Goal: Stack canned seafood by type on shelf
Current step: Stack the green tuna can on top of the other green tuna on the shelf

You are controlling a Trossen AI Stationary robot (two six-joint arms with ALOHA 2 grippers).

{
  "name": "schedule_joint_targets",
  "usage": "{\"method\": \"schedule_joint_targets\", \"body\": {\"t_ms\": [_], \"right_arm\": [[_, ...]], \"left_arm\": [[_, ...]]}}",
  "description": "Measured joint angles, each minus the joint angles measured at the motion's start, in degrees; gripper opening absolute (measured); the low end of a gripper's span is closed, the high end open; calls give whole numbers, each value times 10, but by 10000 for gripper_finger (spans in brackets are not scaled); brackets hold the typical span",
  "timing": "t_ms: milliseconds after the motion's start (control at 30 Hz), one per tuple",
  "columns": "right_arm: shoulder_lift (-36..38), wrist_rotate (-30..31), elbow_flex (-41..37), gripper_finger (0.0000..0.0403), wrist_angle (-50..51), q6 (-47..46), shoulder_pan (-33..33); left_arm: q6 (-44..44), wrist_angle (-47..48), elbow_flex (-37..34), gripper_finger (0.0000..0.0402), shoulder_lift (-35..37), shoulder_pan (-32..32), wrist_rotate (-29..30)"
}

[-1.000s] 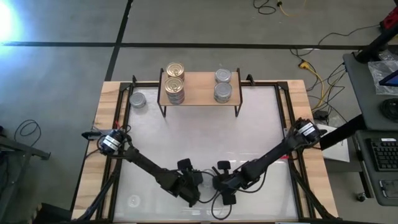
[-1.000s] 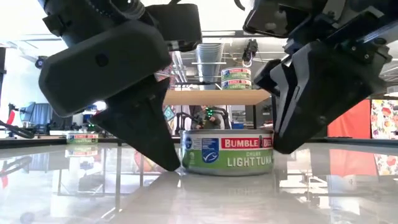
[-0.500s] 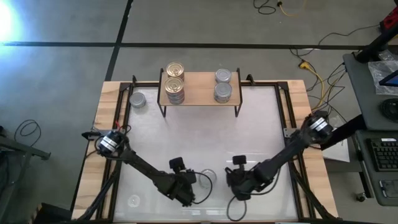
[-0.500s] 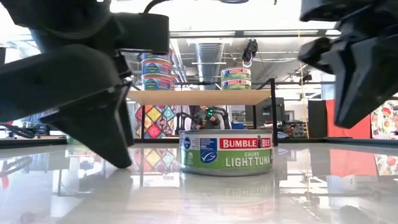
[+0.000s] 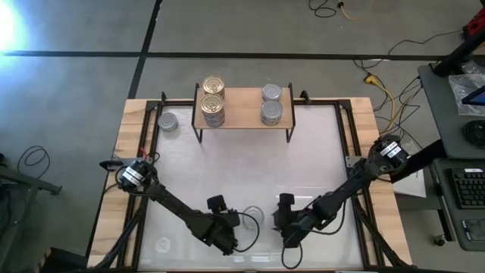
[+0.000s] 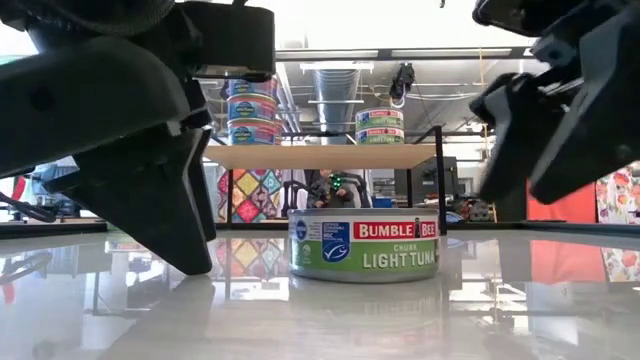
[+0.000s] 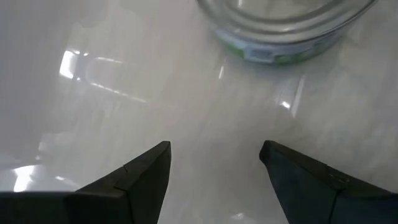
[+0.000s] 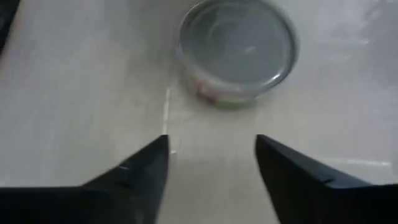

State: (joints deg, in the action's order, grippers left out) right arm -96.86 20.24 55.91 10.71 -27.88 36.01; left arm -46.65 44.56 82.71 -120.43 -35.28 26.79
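Note:
One tin of canned seafood (image 5: 252, 218), silver-lidded with a green and red label (image 6: 364, 243), stands upright on its base on the white table near its front edge. My left gripper (image 5: 236, 226) is open just left of it, and the tin (image 7: 286, 25) lies ahead of the gripper (image 7: 214, 155). My right gripper (image 5: 282, 224) is open just right of it, facing the tin (image 8: 236, 50) from a short way off (image 8: 211, 146). The shelf (image 5: 242, 108) at the back carries gold-lidded tins (image 5: 214, 95) on its left and silver-lidded tins (image 5: 271, 104) on its right.
Another silver-lidded tin (image 5: 168, 121) stands on the table at the far left, beside the shelf's left legs. The table's wooden rim (image 5: 125, 152) runs along both sides. Bare white tabletop lies between the shelf and the grippers.
Both grippers stood against the near tin's sides a second ago. My left gripper has backed off toward the table's left edge. My right gripper has backed off toward the right edge, opened, and come a little way back toward the tin. The tin has stayed in place.

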Motion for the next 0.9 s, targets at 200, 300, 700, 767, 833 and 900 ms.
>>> {"method": "schedule_joint_targets", "body": {"t_ms": [200, 300, 700, 767, 833, 900], "right_arm": [[-5, 46, -56, 340, -104, 11, -7], [-8, 55, -89, 383, -163, 22, -11], [-8, 45, -229, 400, -488, 116, -28], [-8, 32, -232, 400, -505, 137, -34], [-8, 28, -232, 400, -505, 155, -38], [-8, 23, -231, 400, -504, 169, -44]], "left_arm": [[-5, -16, 0, 246, -3, -1, 6], [-9, -25, 0, 246, -3, -1, 10], [-25, -61, 0, 246, -5, 3, 52], [-32, -70, 0, 246, -5, 8, 56], [-39, -82, 0, 246, -5, 12, 66], [-40, -101, 0, 246, -5, 17, 69]]}}
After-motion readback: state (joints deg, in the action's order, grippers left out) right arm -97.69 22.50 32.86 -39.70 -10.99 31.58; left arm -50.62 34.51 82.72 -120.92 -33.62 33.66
